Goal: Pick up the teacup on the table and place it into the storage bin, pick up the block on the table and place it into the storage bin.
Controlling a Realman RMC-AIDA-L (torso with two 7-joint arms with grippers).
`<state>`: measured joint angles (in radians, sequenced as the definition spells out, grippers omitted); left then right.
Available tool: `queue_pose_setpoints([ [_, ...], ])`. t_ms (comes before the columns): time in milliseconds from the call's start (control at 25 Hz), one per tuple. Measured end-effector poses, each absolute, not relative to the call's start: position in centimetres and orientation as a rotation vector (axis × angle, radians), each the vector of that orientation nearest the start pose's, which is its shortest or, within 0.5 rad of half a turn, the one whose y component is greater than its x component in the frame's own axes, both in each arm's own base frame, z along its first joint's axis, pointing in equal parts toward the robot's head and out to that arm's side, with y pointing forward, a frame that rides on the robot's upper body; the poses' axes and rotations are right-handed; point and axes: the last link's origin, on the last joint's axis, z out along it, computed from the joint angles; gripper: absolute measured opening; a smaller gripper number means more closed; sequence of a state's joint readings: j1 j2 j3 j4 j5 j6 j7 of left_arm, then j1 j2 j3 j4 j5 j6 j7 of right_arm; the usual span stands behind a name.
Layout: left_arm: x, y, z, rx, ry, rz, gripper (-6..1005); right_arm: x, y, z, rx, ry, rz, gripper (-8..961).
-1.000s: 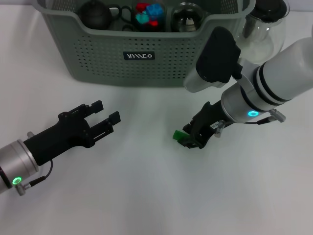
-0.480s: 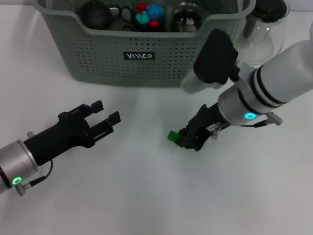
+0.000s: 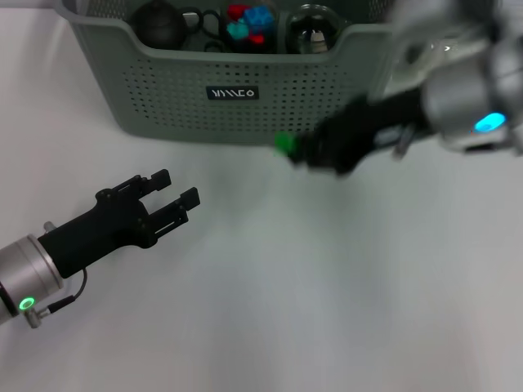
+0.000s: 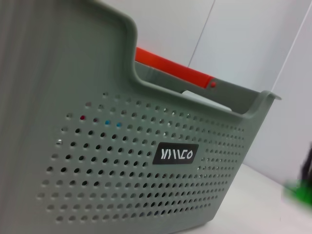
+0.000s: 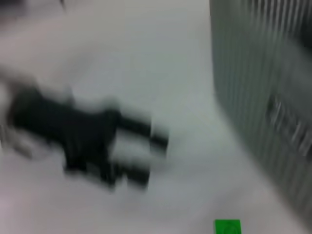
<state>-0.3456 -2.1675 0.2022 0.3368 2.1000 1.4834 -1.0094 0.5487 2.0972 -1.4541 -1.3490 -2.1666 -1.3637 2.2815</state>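
Right gripper (image 3: 298, 152): reaches in from the right, arm stretched leftward just in front of the storage bin's near wall; closed on the green block (image 3: 284, 142) at its tips.
Block: off the table, held level with the bin's lower near wall, right of the black label (image 3: 232, 93); not yet over the rim.
Change: half a second ago hung lower and nearer, close above the table (image 3: 270, 294) — now carried up and away toward the bin.
Left gripper (image 3: 176, 196): parked low at the near left, pointing right and away; fingers spread, holding nothing — unmoved.
Storage bin (image 3: 163, 82): at the far edge, holding a dark teapot (image 3: 158, 24), coloured pieces and a glass vessel.
Teacup: cannot tell which item it is.
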Motion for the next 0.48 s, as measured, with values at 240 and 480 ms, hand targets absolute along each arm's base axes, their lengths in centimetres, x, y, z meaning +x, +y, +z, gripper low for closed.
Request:
queue_pose_setpoints([
  [240, -33.0, 24.9, -5.0, -2.273, -0.909, -0.901, 663, 7.7, 34.1, 3.5, -2.754, 0.414, 0.473, 201],
  [480, -32.8, 25.1, -5.1, -2.276, -0.906, -0.904, 663, 4.8, 39.7, 2.2, -2.528, 0.477, 0.456, 200],
])
